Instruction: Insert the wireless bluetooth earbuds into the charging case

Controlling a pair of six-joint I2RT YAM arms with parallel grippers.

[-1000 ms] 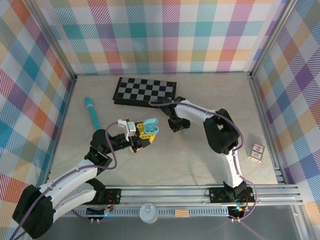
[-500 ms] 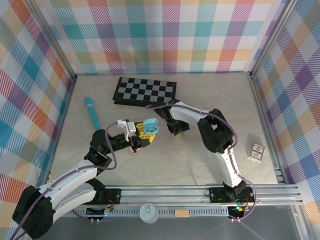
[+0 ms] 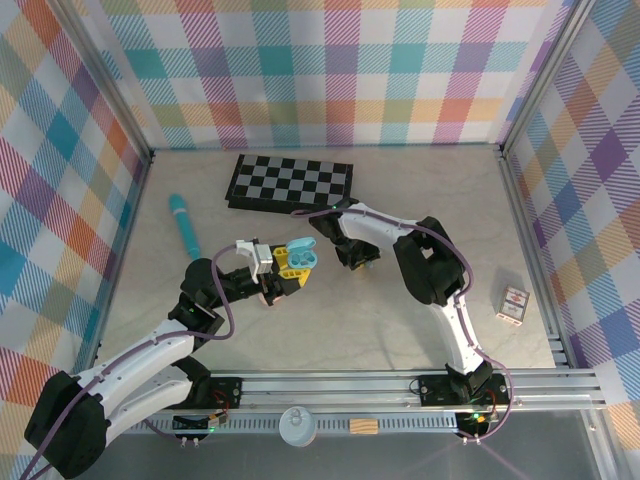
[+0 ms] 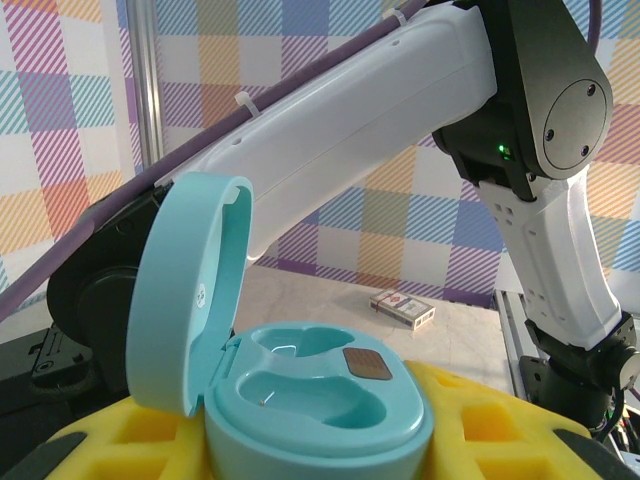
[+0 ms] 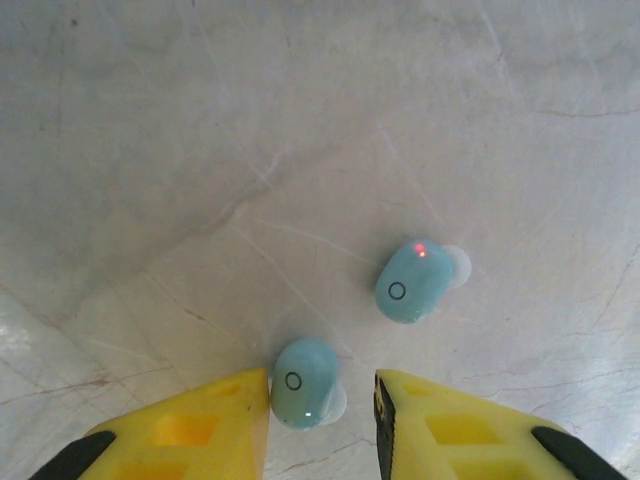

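One light-blue earbud [image 5: 303,393] lies on the tabletop [image 5: 200,150] between the fingers of the right pincer [image 5: 322,382], which stand apart and are not clamped. A second earbud [image 5: 410,285] lies just beyond it. That arm has drawn slightly leftward since a second ago. The left pincer [image 3: 288,262] is unchanged, clamped on the open case [image 4: 330,400].

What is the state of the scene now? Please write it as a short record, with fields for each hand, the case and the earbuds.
Left hand: shut on the charging case
Case state: lid open, both wells empty
Right hand: low over the table, fingers open around one light blue earbud
Second earbud: lying free on the table beside the first, red light on
Earbuds inserted: none
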